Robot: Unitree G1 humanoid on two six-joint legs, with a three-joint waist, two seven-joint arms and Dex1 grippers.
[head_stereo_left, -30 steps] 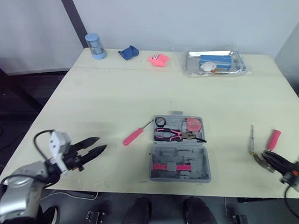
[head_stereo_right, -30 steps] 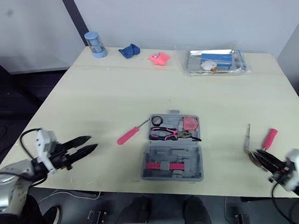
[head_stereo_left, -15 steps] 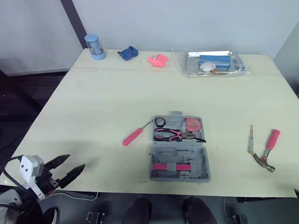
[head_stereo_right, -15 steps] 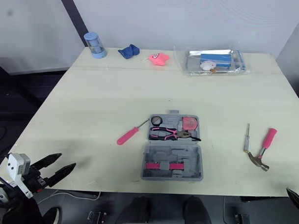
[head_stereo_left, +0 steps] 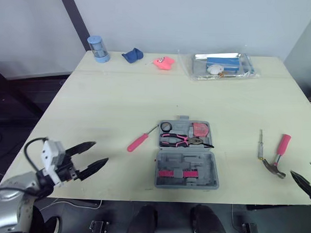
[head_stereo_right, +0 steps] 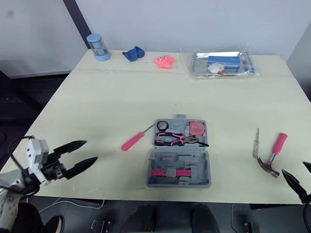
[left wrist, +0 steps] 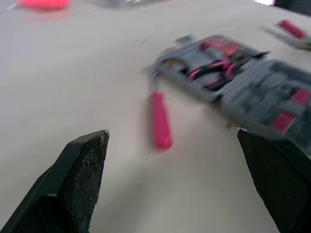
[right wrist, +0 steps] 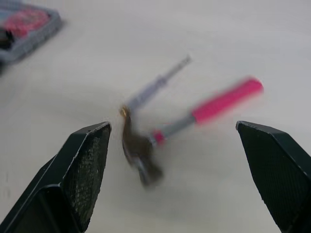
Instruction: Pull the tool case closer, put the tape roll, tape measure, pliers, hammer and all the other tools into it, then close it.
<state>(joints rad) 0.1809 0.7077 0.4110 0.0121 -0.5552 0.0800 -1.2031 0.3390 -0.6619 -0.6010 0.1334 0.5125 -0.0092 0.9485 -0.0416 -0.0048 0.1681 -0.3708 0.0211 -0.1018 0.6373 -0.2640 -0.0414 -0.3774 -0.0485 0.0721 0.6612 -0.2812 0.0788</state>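
Note:
The grey tool case (head_stereo_left: 187,168) lies open at the table's front centre. Its far half holds a black tape roll (head_stereo_left: 167,126), a pink tape measure (head_stereo_left: 200,130) and pink-handled pliers (head_stereo_left: 183,140). A pink-handled screwdriver (head_stereo_left: 139,141) lies left of the case. On the right lie a pink-handled hammer (head_stereo_left: 278,154) and a thin metal screwdriver (head_stereo_left: 261,143). My left gripper (head_stereo_left: 100,151) stands open at the front left, apart from the pink screwdriver (left wrist: 160,121). My right gripper (head_stereo_right: 295,170) stands open just short of the hammer (right wrist: 194,119), with nothing held.
Along the far edge stand a blue cylinder (head_stereo_left: 98,47), a blue cloth-like item (head_stereo_left: 132,55), a pink item (head_stereo_left: 164,62) and a clear bag with a blue box (head_stereo_left: 221,65). Bare tabletop (head_stereo_left: 146,95) stretches between these and the case.
A second ago the right gripper was narrow at the hammer head; it has drawn back and spread open. The left gripper drew back toward the front left corner, came back and opened wider.

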